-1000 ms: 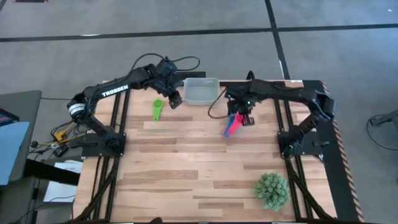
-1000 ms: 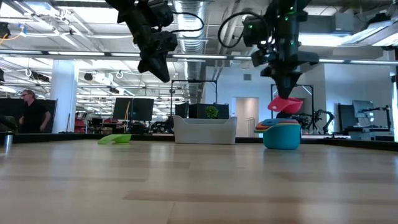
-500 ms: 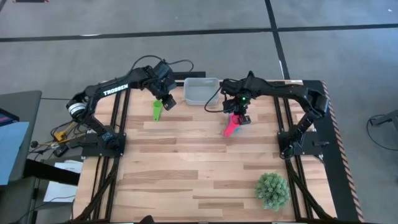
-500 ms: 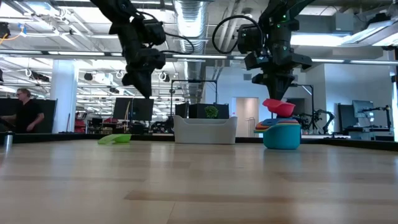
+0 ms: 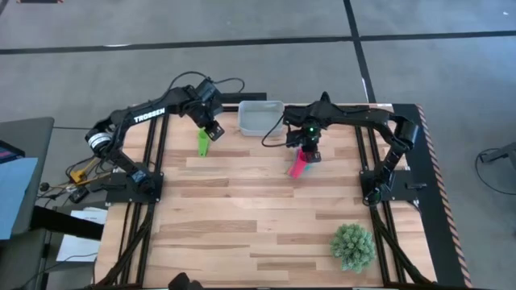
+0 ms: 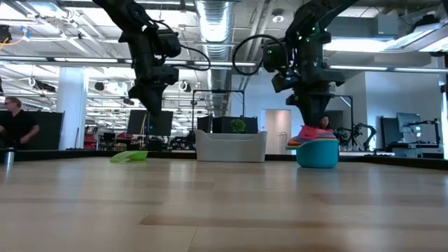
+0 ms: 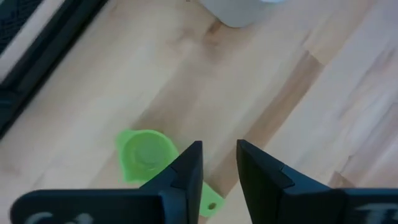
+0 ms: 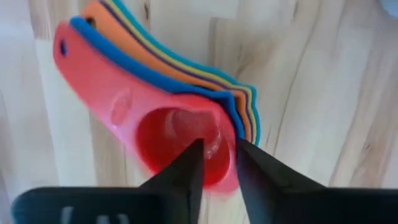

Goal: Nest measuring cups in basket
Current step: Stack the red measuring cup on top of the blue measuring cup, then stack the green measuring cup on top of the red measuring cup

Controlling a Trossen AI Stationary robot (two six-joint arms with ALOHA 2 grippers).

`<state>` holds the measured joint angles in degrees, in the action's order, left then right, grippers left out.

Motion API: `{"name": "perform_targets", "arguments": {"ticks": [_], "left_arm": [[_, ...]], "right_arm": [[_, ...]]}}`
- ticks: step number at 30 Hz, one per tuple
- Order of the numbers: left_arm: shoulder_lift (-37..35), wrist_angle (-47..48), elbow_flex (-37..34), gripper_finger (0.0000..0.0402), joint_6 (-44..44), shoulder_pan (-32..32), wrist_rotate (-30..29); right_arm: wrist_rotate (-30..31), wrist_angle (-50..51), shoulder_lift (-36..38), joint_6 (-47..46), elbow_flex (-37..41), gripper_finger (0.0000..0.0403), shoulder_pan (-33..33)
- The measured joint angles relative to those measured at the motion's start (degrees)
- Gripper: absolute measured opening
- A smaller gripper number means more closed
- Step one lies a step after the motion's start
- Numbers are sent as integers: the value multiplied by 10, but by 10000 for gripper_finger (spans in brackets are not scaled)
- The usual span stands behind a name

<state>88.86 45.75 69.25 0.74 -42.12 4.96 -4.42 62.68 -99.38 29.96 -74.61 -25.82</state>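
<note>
The pink measuring cup sits on top of a nested stack of blue, yellow, orange and teal cups, which stands on the table right of the basket. My right gripper is opening on the pink cup; in the high view it is over the stack. The green cup lies by itself on the wood left of the basket. My left gripper hovers above the green cup with a narrow gap between its fingers, touching nothing. The pale basket stands near the far edge. My right gripper is letting go of the pink cup at the rim of its bowl, on the side away from the handle. One finger is inside the bowl and one outside. The fingers come from above, pointing down. The cup sits upright in the stack, and its handle lies over the other handles.
A round spiky green plant stands near the table's near right corner. Bare wood lies between it and the cups. A person stands in the room beyond the table's left side.
My right gripper has moved down and slightly left, and the pink cup has gone from hanging above the stack to sitting in the top cup. My left gripper has moved left and down from beside the basket to above the green cup.
</note>
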Motion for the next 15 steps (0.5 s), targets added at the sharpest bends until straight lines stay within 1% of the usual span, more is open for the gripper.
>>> {"name": "perform_targets", "arguments": {"ticks": [5, 8, 11, 15], "left_arm": [[0, -1, 0, 107, 6, -26, -1], [-1, -5, -4, 116, 19, -41, -1], [-1, -33, -31, 120, 21, -57, 5], [-1, -79, -81, 120, -4, -85, 7]], "right_arm": [[0, -26, 24, -20, 0, 158, -4], [12, -36, 45, -38, 0, 176, -5], [13, -52, 70, -77, 0, 185, -8], [12, -80, 110, -168, 0, 186, -13]]}}
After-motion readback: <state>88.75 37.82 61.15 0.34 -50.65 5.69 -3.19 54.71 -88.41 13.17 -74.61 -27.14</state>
